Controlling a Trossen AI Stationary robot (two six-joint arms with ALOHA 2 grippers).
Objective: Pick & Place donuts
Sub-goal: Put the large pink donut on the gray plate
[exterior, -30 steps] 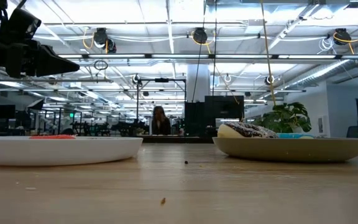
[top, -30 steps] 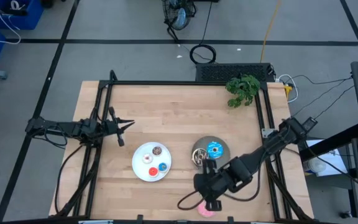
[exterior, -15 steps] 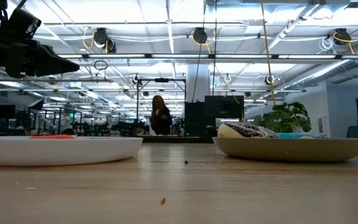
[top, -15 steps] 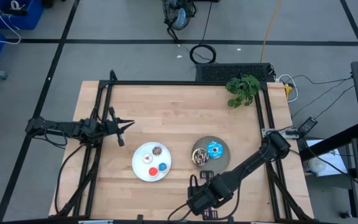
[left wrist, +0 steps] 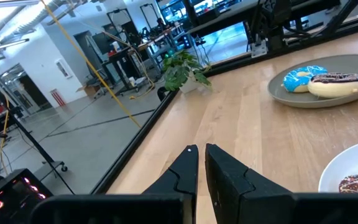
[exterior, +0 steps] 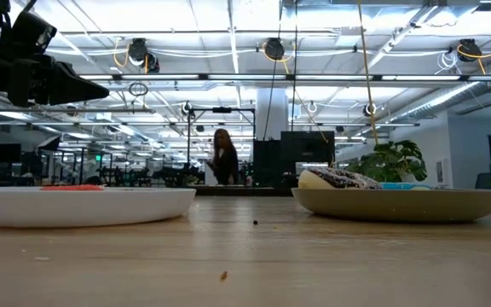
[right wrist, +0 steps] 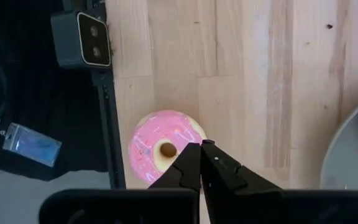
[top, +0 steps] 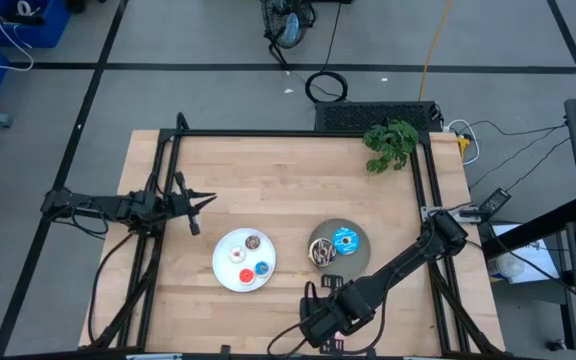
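Note:
The pink donut (right wrist: 163,149) lies flat at the table's near edge, right beside the black frame rail; in the high view my right arm hides it. My right gripper (right wrist: 201,145) (top: 320,333) is shut and points down, its tips over the donut's rim. A grey plate (top: 353,258) carries the blue sprinkled donut (top: 345,240) and the chocolate donut (top: 321,254). A white plate (top: 224,268) carries the small brown (top: 254,241), white (top: 236,254), red (top: 246,275) and blue (top: 262,268) donuts. My left gripper (top: 204,200) (left wrist: 199,149) waits shut, raised near the table's left edge. My right gripper comes from above, pointing down, with its shut fingertips (right wrist: 193,149) over the pink donut's rim (right wrist: 188,134). Whether they touch the donut or hover just over it, I cannot tell.
A potted plant (top: 390,143) stands at the table's far right corner. A small camera box (right wrist: 82,38) is fixed to the black rail (right wrist: 109,124) along the near edge. Bare wood lies between the plates and the far edge. A person (exterior: 223,162) stands far off in the room.
My right arm has swung toward the table's near edge and slightly left, so that it now covers the pink donut in the high view. Both plates and their donuts have kept still. The person in the room behind has shifted a little.

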